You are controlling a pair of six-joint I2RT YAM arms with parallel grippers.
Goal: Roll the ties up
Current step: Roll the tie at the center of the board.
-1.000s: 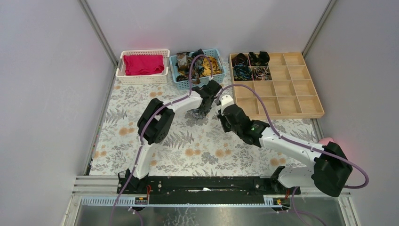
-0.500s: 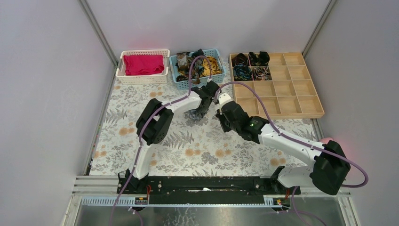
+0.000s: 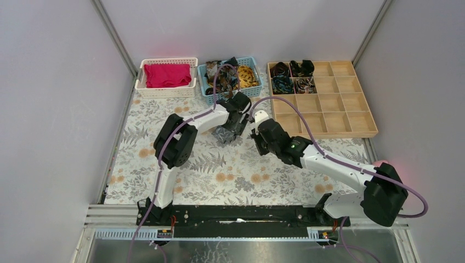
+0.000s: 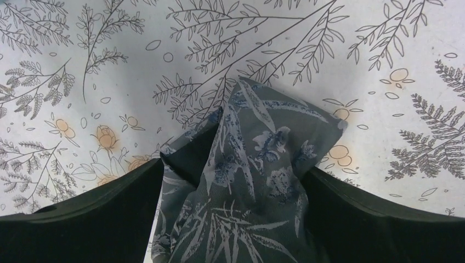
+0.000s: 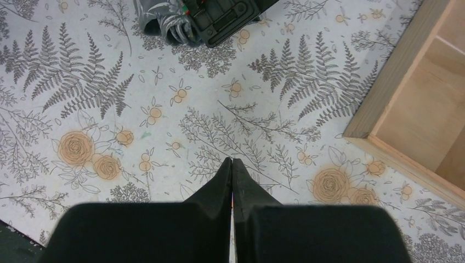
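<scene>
While the grey tie (image 4: 274, 126) lies bundled at mid-frame on the counter (image 4: 82, 66), flanked by the spread left gripper (image 4: 233, 166) — right gripper (image 5: 231, 164) pressed together, empty — lift straight upward, lest it unwind

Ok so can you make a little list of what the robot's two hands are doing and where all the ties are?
left gripper: fingers either side of the grey tie on the tablecloth; grip unclear
right gripper: shut, empty, over the tablecloth
wooden tray: four rolled ties in its far-left compartments
blue basket: loose ties piled inside
white basket: pink cloth
</scene>
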